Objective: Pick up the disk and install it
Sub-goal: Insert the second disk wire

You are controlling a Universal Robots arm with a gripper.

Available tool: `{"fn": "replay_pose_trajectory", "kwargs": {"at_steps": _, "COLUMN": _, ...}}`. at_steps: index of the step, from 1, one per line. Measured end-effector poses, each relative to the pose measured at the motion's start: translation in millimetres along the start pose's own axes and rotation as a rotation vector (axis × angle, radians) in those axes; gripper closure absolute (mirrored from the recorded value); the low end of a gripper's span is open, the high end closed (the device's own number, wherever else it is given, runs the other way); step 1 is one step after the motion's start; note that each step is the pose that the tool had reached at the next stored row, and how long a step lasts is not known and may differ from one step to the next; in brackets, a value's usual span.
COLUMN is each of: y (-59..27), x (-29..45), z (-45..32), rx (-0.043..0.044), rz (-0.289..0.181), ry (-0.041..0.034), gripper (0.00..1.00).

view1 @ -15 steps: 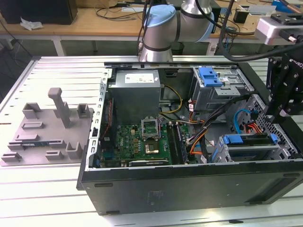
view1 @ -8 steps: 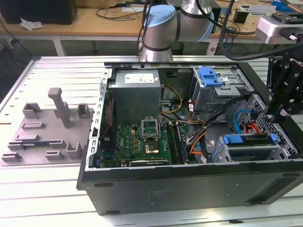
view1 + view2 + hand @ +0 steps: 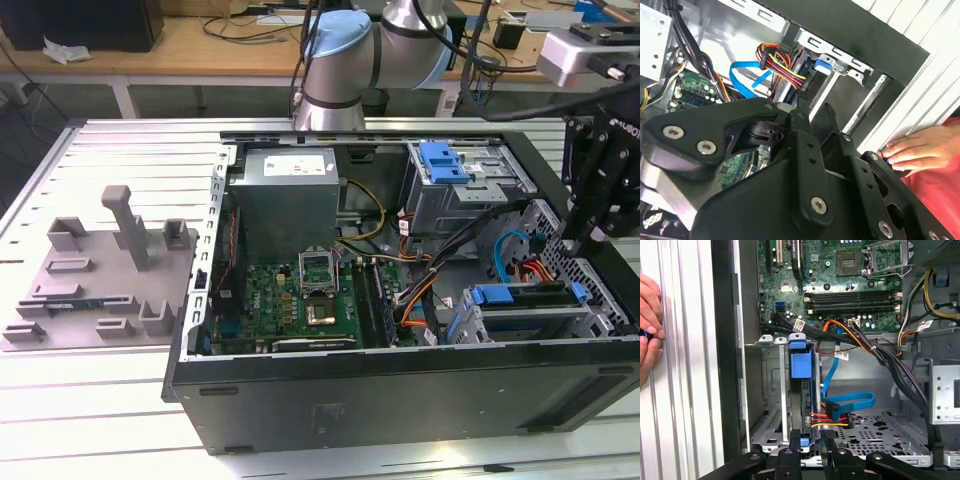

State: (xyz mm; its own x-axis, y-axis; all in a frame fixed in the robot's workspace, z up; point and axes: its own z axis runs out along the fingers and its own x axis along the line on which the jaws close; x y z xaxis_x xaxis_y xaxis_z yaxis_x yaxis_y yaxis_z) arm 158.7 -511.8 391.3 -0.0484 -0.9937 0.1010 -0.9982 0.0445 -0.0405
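Disk (image 3: 801,390) upright in drive cage (image 3: 770,390)

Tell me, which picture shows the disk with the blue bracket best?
The first wrist view: the disk stands on edge in its drive cage, blue bracket facing the camera. The exterior view shows its blue bracket from afar. The second wrist view catches a blue corner behind cables.

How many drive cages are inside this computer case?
2: a far cage with a blue latch, and a near cage holding the blue-bracketed disk. Others may be hidden.
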Motion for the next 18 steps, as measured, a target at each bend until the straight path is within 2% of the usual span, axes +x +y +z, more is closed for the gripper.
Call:
{"fn": "replay_pose_trajectory", "kwargs": {"at_steps": 2, "y": 0.2, "x": -5.6, "z": -0.5, "rx": 0.0008, "rz": -0.001, "ry": 0.0155, "gripper": 0.70}}
{"fn": "replay_pose_trajectory", "kwargs": {"at_steps": 3, "y": 0.5, "x": -14.2, "z": -1.5, "rx": 0.0024, "rz": -0.002, "ry": 0.0530, "gripper": 0.70}}
{"fn": "replay_pose_trajectory", "kwargs": {"at_steps": 4, "y": 0.6, "x": -18.8, "z": -1.9, "rx": 0.0028, "rz": -0.003, "ry": 0.0758, "gripper": 0.70}}
{"fn": "replay_pose_trajectory", "kwargs": {"at_steps": 5, "y": 0.6, "x": -26.6, "z": -2.6, "rx": 0.0026, "rz": -0.005, "ry": 0.1151, "gripper": 0.70}}
{"fn": "replay_pose_trajectory", "kwargs": {"at_steps": 6, "y": 0.4, "x": -31.2, "z": -3.1, "rx": 0.0020, "rz": -0.006, "ry": 0.1364, "gripper": 0.70}}
{"fn": "replay_pose_trajectory", "kwargs": {"at_steps": 7, "y": -0.1, "x": -34.3, "z": -3.2, "rx": 0.0012, "rz": -0.006, "ry": 0.1458, "gripper": 0.70}}
{"fn": "replay_pose_trajectory", "kwargs": {"at_steps": 9, "y": -3.3, "x": -39.6, "z": -3.3, "rx": -0.0058, "rz": -0.008, "ry": 0.1551, "gripper": 0.70}}
{"fn": "replay_pose_trajectory", "kwargs": {"at_steps": 10, "y": -10.4, "x": -43.0, "z": -2.2, "rx": -0.0257, "rz": -0.012, "ry": 0.1648, "gripper": 0.70}}
{"fn": "replay_pose_trajectory", "kwargs": {"at_steps": 11, "y": -15.2, "x": -45.1, "z": -1.7, "rx": -0.0510, "rz": -0.017, "ry": 0.1770, "gripper": 0.70}}
{"fn": "replay_pose_trajectory", "kwargs": {"at_steps": 13, "y": -17.1, "x": -48.0, "z": -1.4, "rx": -0.1023, "rz": -0.027, "ry": 0.2002, "gripper": 0.70}}
{"fn": "replay_pose_trajectory", "kwargs": {"at_steps": 14, "y": -17.0, "x": -48.7, "z": -0.7, "rx": -0.1168, "rz": -0.030, "ry": 0.2049, "gripper": 0.70}}
{"fn": "replay_pose_trajectory", "kwargs": {"at_steps": 15, "y": -16.8, "x": -49.5, "z": 0.8, "rx": -0.1211, "rz": -0.030, "ry": 0.2057, "gripper": 0.70}}
{"fn": "replay_pose_trajectory", "kwargs": {"at_steps": 18, "y": -16.5, "x": -50.6, "z": 3.0, "rx": -0.1215, "rz": -0.029, "ry": 0.2050, "gripper": 0.70}}
